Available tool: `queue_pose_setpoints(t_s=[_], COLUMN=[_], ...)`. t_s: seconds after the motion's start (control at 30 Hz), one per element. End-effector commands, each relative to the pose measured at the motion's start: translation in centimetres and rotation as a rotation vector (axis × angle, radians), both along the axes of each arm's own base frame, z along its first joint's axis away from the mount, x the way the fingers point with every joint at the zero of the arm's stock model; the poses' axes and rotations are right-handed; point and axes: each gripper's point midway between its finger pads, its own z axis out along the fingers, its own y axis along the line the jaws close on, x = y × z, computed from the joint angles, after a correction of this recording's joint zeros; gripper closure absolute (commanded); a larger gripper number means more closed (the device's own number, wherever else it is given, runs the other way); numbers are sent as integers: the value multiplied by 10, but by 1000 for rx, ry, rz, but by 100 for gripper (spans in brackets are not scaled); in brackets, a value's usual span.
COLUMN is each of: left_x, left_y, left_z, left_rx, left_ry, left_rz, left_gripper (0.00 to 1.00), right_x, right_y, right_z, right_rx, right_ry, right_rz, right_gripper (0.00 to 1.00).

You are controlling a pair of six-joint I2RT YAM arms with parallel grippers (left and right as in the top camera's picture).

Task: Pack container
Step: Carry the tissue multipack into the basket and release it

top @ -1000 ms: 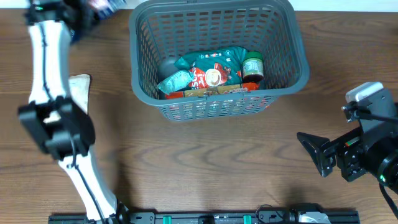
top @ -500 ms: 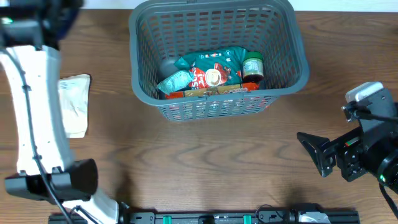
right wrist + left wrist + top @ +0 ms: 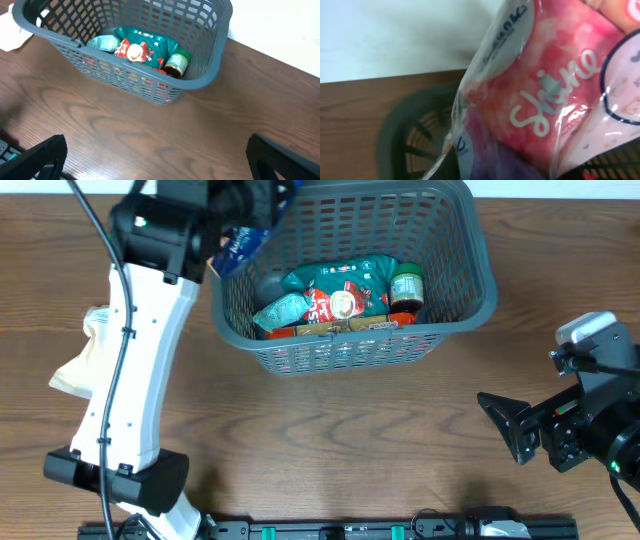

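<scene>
**Left pincer holds a packet over the corner of a grey basket**

A dark grey mesh container (image 3: 340, 352) sits on a brown wood-grain tabletop (image 3: 350, 440), towards its far edge, with a white wall (image 3: 280, 30) behind it. The container lies just below the left pincer (image 3: 243, 215) and well apart from the right pincer (image 3: 505, 425), which faces it across bare wood.

Inside the container, crowded against its near wall, are a teal bag (image 3: 345, 280), a red pouch with a round pale cap (image 3: 335, 305), a green-lidded jar (image 3: 406, 285) and an orange box (image 3: 340, 328).

The left pincer is closed on a glossy plastic packet (image 3: 545, 90), pink with white script lettering, which hangs over the container's far left corner. The white left arm (image 3: 130, 380) stretches from the near edge of the tabletop up to that corner. Beside this arm, on the side away from the container, a cream pouch (image 3: 85, 355) lies on the tabletop.

The right pincer stands wide, holding nothing, high over the tabletop.
</scene>
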Motion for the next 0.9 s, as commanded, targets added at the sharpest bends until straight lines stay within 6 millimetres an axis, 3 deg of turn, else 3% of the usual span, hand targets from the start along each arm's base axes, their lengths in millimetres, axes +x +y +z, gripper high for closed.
queue_pose_setpoints(t_s=[0.0, 0.03, 0.13, 0.23, 0.37, 0.57, 0.87], left_x=[-6, -7, -10, -12, -23, -56, -97], left_y=[-4, -4, -1, 15, 65, 139, 221], left_z=[8, 8, 10, 16, 27, 41, 22], left_rx=[-20, -18, -16, 15, 83, 177, 166], left_ry=[-7, -3, -4, -22, -42, -45, 93], left_rz=[4, 4, 11, 85, 326, 599, 893], left_gripper=[38, 1, 1, 1, 1, 1, 1], right_x=[-1, -1, -1, -1, -1, -1, -1], right_y=[1, 1, 1, 1, 1, 1, 1], right_z=[0, 0, 0, 0, 0, 0, 0], right_rx=[5, 5, 5, 5, 5, 5, 5], right_ry=[2, 2, 2, 2, 2, 2, 2], right_rz=[-3, -2, -2, -2, -2, -3, -2], right_gripper=[1, 1, 1, 1, 1, 1, 1])
